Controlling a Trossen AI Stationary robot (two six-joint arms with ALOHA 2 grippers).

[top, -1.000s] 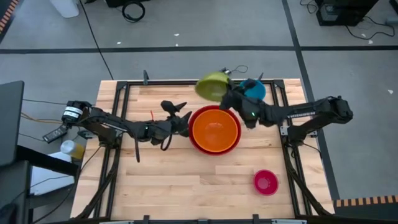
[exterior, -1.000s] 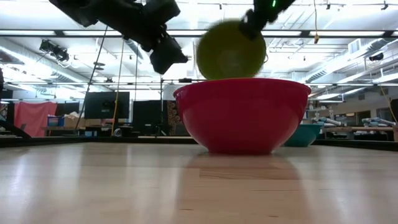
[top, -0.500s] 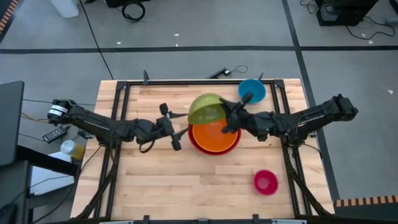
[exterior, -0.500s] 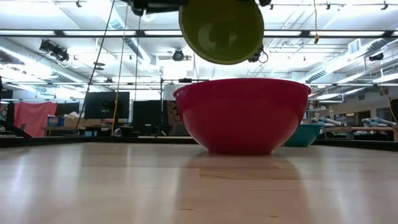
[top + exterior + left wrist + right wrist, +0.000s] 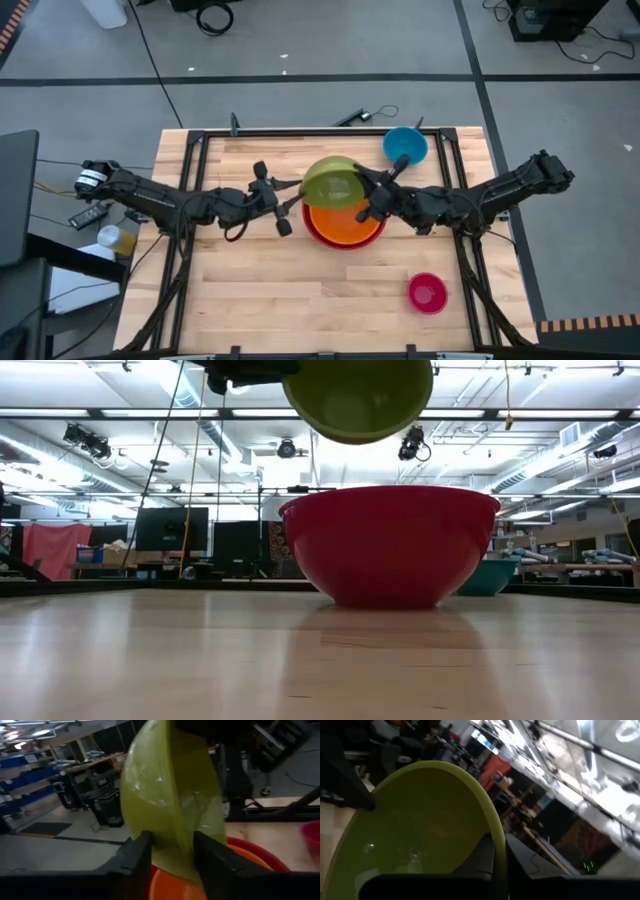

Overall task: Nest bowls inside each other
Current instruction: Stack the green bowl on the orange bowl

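Note:
The lime green bowl (image 5: pixel 330 180) hangs tilted in the air over the orange bowl (image 5: pixel 345 226). The orange one sits nested in the red bowl (image 5: pixel 390 545) at the table's middle. My right gripper (image 5: pixel 366 200) is shut on the green bowl's right side. My left gripper (image 5: pixel 172 855) reaches in level from the table's left. Its two fingers stand on either side of the green bowl's wall near the rim, with a gap between them. The blue bowl (image 5: pixel 405 146) rests at the far edge and the pink bowl (image 5: pixel 427 293) near the front right. My right gripper pinches the green bowl's rim (image 5: pixel 495 827), one finger inside the bowl and one outside. The fingers come level from the table's right. The bowl is lifted clear of the orange bowl and tilted. My left gripper's fingers flank the wall; whether they touch it, I cannot tell.
The table's black frame rails (image 5: pixel 200 150) run along its left and right sides. Bare wood lies in front of the red bowl and to the near left. Beyond the table the low view shows a room with desks and monitors.
My right gripper has carried the green bowl from the far edge near the blue bowl toward the near left, over the orange bowl, and the bowl has tipped from standing on edge toward level. My left gripper has risen beside the red bowl and rolled.

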